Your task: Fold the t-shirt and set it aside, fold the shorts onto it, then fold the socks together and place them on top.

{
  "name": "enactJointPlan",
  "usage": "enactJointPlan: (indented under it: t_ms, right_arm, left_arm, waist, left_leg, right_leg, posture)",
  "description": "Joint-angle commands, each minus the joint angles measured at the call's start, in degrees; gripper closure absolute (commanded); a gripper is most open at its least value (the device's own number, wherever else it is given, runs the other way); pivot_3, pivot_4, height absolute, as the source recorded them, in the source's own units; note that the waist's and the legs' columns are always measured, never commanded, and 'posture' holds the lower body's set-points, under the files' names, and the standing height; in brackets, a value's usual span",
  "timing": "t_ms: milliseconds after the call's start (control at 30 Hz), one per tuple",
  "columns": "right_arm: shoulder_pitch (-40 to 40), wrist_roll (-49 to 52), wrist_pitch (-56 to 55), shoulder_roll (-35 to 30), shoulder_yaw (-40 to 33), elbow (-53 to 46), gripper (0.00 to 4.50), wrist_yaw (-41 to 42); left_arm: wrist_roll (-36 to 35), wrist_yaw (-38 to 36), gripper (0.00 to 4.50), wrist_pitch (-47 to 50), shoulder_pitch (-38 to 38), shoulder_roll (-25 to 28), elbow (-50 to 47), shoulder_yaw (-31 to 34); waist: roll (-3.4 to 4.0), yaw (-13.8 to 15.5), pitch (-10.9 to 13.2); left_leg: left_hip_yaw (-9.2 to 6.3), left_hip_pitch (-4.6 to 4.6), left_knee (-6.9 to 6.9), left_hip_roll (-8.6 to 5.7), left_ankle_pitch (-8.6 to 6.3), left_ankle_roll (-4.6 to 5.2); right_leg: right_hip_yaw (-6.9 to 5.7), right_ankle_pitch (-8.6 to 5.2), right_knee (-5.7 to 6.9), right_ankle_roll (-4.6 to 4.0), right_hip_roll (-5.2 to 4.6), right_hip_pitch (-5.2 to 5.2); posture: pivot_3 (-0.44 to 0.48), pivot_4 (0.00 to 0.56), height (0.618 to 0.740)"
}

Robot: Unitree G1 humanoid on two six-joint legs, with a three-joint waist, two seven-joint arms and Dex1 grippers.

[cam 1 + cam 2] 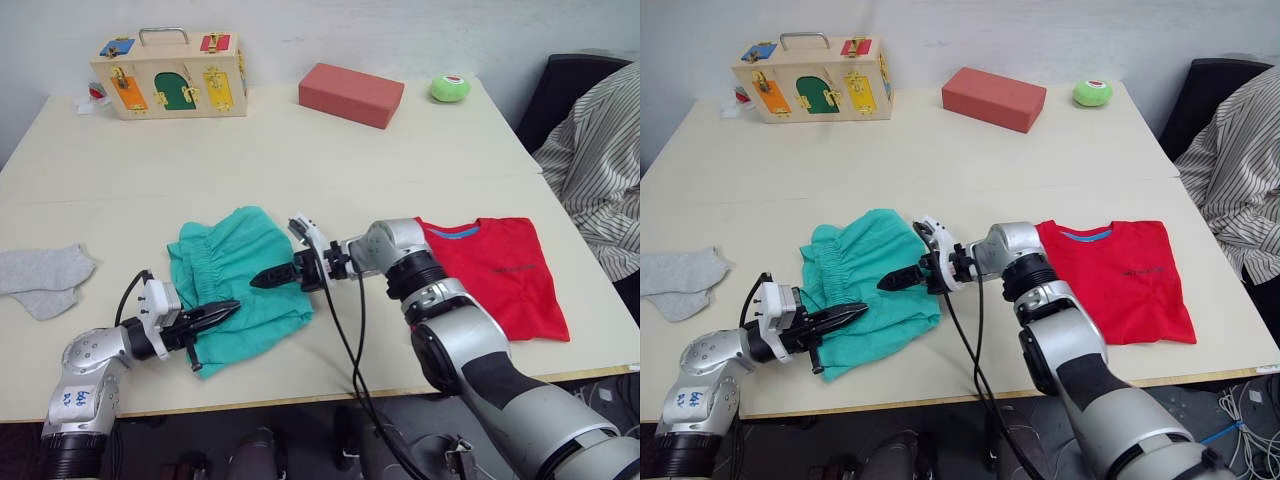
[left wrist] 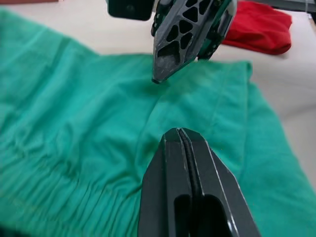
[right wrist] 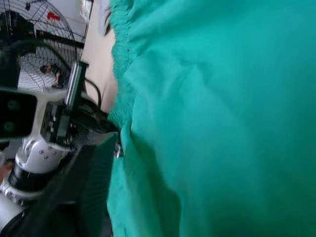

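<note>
**Both pincers over the teal shorts**

The left pincer (image 1: 222,312) has its two black fingers pressed together, as the left wrist view shows plainly, with nothing caught between them; its tip rests on or just above the near part of the shorts (image 1: 238,283). The right pincer (image 1: 265,279) reaches across from the right and points at the middle of the same garment. Its fingers are still apart and closing, though from the head views it is hard to say whether any cloth is between them.

The shorts lie bunched on the bench (image 1: 300,160), roughly in the middle near the front edge, with the gathered waistband toward the left. The t-shirt (image 1: 505,275) lies flat just to the right of the right arm, its blue neck label turned toward the far side. The socks (image 1: 40,280) lie together at the left edge of the bench, well apart from the shorts.

At the far side stand a wooden latch box (image 1: 170,78) with coloured doors, a red brick-shaped block (image 1: 351,94) and a small green ball (image 1: 450,88). A person in a striped shirt (image 1: 600,160) sits at the right.
</note>
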Motion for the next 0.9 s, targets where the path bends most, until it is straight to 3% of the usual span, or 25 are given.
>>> enactJointPlan:
  t_ms: [33,100,267,400,600,767,900]
  right_arm:
    - [-1.11,0.21,-3.84,0.69,-3.92,1.93,2.37,-2.67]
    - [-0.23,0.50,-2.16,-0.71,-3.51,-0.44,3.14,-0.83]
    - [5.90,6.04,10.95,-5.92,-2.31,-22.17,4.45,1.65]
    - [10.89,10.62,18.37,-11.93,-2.91,-38.69,4.45,1.35]
    - [14.59,18.52,27.22,-29.89,-6.41,-56.61,4.45,4.41]
    - [18.66,21.60,23.32,-49.24,-6.77,-64.10,4.45,11.84]
    - [21.69,22.23,19.58,-63.27,-10.42,-61.30,4.45,18.09]
  left_arm:
    - [0.07,-0.17,4.50,-2.71,0.98,-0.34,1.02,1.46]
    - [-0.01,-0.17,4.50,-3.22,1.24,-0.48,0.97,1.35]
    - [-1.83,0.31,4.50,-3.58,1.82,-1.42,-1.79,1.60]
    - [-4.47,2.53,4.50,-2.04,2.60,-3.04,-6.09,2.99]
    - [-15.27,6.53,4.50,11.30,3.04,-1.90,-17.94,4.64]
    - [-16.90,6.77,4.50,16.05,1.19,-0.32,-18.80,4.60]
    - [-15.15,5.37,4.50,16.02,1.01,-0.46,-16.87,3.37]
  waist:
    - [0.00,0.04,0.00]
    - [0.00,0.07,0.00]
    - [0.00,0.53,0.00]
    - [0.00,0.58,0.00]
    - [0.01,1.10,0.02]
    - [0.08,1.94,0.09]
    - [0.07,2.24,0.21]
  left_leg:
    - [-0.01,-0.01,0.00,0.00,0.00,0.00]
    - [-0.01,-0.02,0.02,-0.02,-0.01,0.02]
    - [-0.06,-0.08,0.02,-0.04,-0.03,0.06]
    - [-0.13,-0.15,-0.03,-0.03,-0.05,0.08]
    - [-0.13,-0.18,-0.07,-0.04,-0.22,0.36]
    - [-0.13,-0.14,-0.09,-0.04,-0.24,0.37]
    - [-0.06,-0.14,-0.07,-0.08,-0.25,0.38]
  right_leg:
    - [0.00,0.00,-0.01,0.00,-0.01,0.00]
    - [0.00,0.00,-0.05,0.00,-0.04,0.00]
    - [-0.02,0.00,-0.04,0.00,-0.08,0.00]
    - [-0.09,0.01,-0.03,0.01,-0.08,-0.01]
    - [-0.11,0.02,-0.37,0.04,-0.06,0.00]
    - [-0.11,0.02,-0.42,0.04,0.01,0.02]
    - [-0.07,0.05,-0.49,0.10,0.08,0.02]
  posture:
    - [0.000,0.150,0.740]
    - [0.000,0.150,0.740]
    - [0.000,0.150,0.740]
    - [0.000,0.150,0.740]
    - [0.000,0.150,0.740]
    - [0.000,0.150,0.740]
    - [0.000,0.150,0.740]
